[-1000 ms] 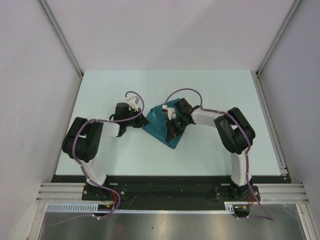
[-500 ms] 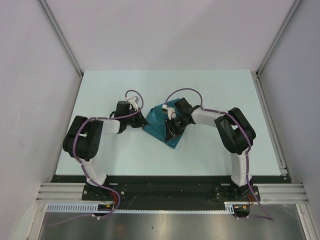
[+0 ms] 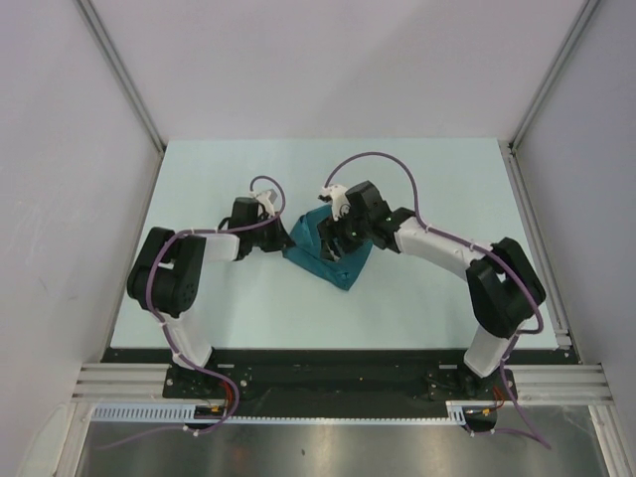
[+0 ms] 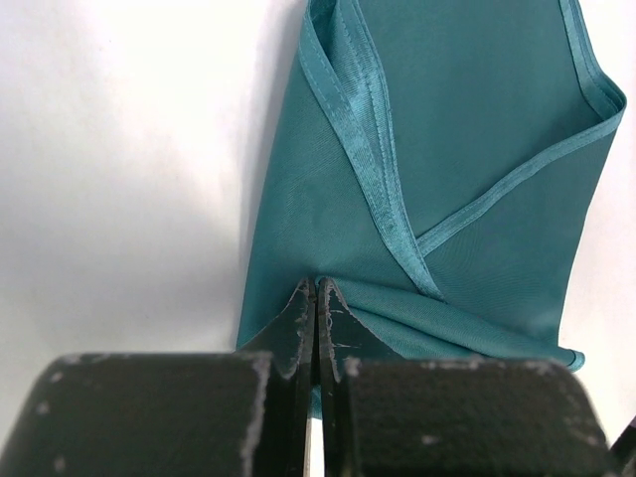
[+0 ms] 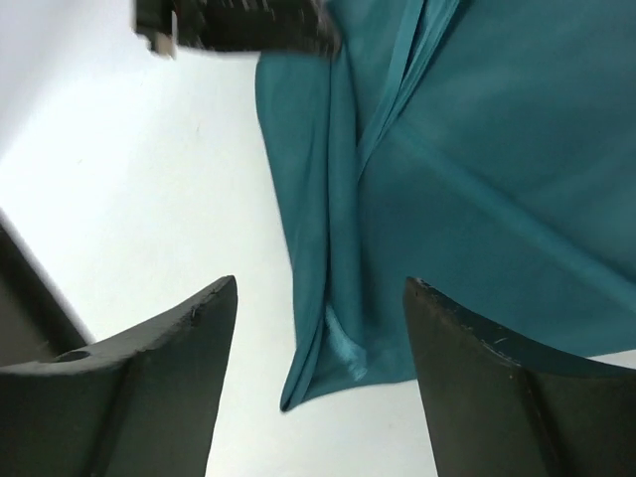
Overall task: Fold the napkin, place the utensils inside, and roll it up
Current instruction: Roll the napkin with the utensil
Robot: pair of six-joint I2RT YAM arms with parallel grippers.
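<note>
R tool (image 5: 318,288) opened, off napkin (image 3: 316,263); L tool (image 4: 316,290) closed at its edge; long axis diagonal, tip nearward.

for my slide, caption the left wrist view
Shut left fingers at the near edge of the folded napkin on a white table

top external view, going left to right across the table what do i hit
left elbow → left gripper → napkin → right elbow. The right gripper hangs over the napkin, so it is left out.
</note>
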